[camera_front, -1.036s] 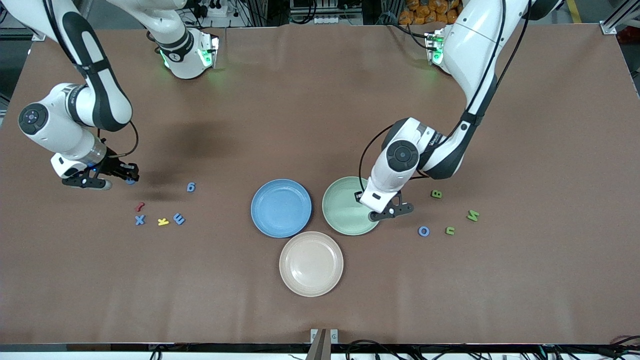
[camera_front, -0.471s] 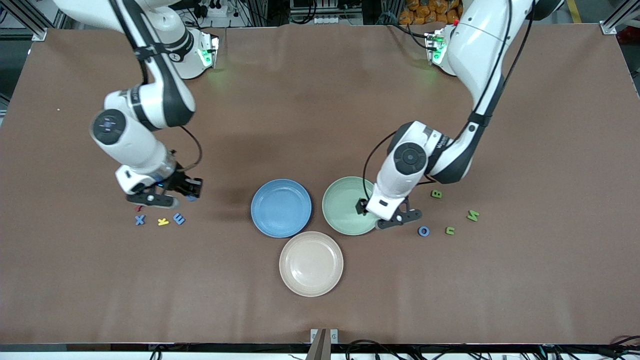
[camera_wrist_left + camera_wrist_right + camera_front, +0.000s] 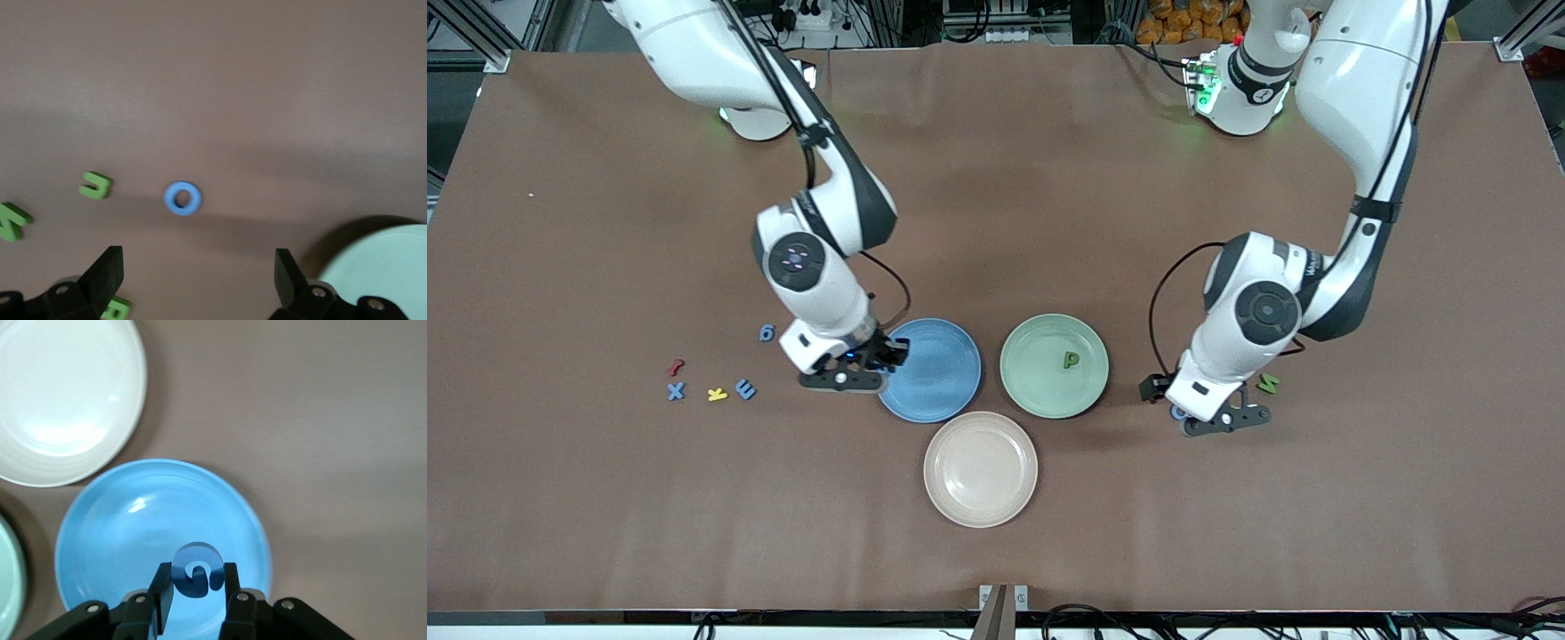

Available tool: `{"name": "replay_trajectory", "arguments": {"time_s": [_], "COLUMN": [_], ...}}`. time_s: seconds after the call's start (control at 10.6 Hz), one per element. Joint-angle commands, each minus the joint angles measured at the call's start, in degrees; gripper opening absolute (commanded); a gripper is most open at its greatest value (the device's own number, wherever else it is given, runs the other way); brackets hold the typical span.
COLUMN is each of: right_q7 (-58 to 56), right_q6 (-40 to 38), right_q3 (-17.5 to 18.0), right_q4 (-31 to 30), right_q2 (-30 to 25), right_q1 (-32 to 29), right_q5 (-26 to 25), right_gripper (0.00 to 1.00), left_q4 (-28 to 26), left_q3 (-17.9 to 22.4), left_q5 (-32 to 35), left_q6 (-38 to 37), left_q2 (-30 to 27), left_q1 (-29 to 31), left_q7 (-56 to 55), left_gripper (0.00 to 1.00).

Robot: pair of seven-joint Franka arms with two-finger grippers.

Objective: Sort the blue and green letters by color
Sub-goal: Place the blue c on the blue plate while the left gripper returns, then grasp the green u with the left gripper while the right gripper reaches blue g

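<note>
My right gripper (image 3: 869,364) is shut on a blue letter (image 3: 191,558) and holds it over the blue plate (image 3: 947,351), at the rim toward the right arm's end. The plate also shows in the right wrist view (image 3: 120,520). My left gripper (image 3: 1190,407) is open and empty, above the table beside a blue ring letter (image 3: 182,199). A green letter (image 3: 1071,360) lies in the green plate (image 3: 1032,382). Green letters (image 3: 95,185) (image 3: 12,221) (image 3: 115,309) lie near the ring. Blue letters (image 3: 766,332) (image 3: 675,391) (image 3: 744,388) lie toward the right arm's end.
A beige plate (image 3: 980,498) stands nearer to the front camera than the other two plates. A small red letter (image 3: 676,365) and a yellow letter (image 3: 717,394) lie among the blue letters. One green letter (image 3: 1268,383) shows beside the left arm's wrist.
My right gripper has carried the blue letter from the right arm's end to over the blue plate. My left gripper has left a green letter in the green plate and moved over the blue ring.
</note>
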Motion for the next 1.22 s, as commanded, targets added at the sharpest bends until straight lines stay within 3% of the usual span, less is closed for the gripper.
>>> {"name": "replay_trajectory", "arguments": {"time_s": [0.0, 0.09, 0.19, 0.28, 0.38, 0.57, 0.66, 0.85, 1.04, 1.13], "right_q7": [1.7, 3.2, 5.4, 8.7, 8.4, 8.3, 8.2, 4.8, -1.6, -5.7], "right_q6": [4.3, 4.8, 4.7, 4.6, 4.0, 3.5, 0.5, -6.9, -12.9, -11.9], "right_q3": [-0.6, -0.6, -0.6, -0.6, -0.6, -0.7, -0.6, -0.6, -0.6, -0.6], "right_q4": [6.7, 6.6, 6.5, 6.5, 6.3, 5.6, 5.1, 4.1, 3.5, -0.9], "right_q2": [7.2, 7.7, 7.7, 7.4, 7.1, 5.4, 3.7, -0.4, -3.8, -7.1], "right_q1": [4.0, 5.1, 6.2, 7.1, 7.1, 5.6, 2.8, -2.8, -9.1, -12.8], "right_q5": [1.0, 0.9, 0.9, 0.8, 0.7, 0.4, 0.5, 0.3, 0.6, 0.6], "right_gripper": [0.27, 0.37, 0.85, 1.00, 1.00, 1.00, 1.00, 1.00, 1.00, 1.00], "left_q4": [-1.3, -1.5, -2.5, -3.4, -4.6, -7.0, -7.1, -6.9, -6.9, -6.9], "left_q3": [-0.5, -0.5, -0.5, -0.5, -0.5, -0.5, -0.5, -0.5, -0.5, -0.5], "left_q5": [1.7, 2.1, 2.1, 2.1, 2.2, 3.2, 3.3, 3.3, 3.3, 3.4], "left_q6": [-0.2, -0.2, 0.1, 0.6, 2.0, 6.7, 8.0, 9.9, 11.4, 11.9], "left_q2": [0.8, 1.0, 1.1, 1.1, 1.1, 1.6, 2.4, 3.5, 4.3, 4.5], "left_q1": [3.2, 5.3, 7.0, 8.1, 8.9, 9.5, 10.0, 9.9, 10.5, 11.2], "left_q7": [5.2, 8.0, 11.7, 13.8, 14.2, 15.2, 16.4, 19.1, 22.6, 24.0], "left_gripper": [1.00, 1.00, 1.00, 1.00, 0.98, 0.85, 0.85, 0.72, 0.71, 0.71]}}
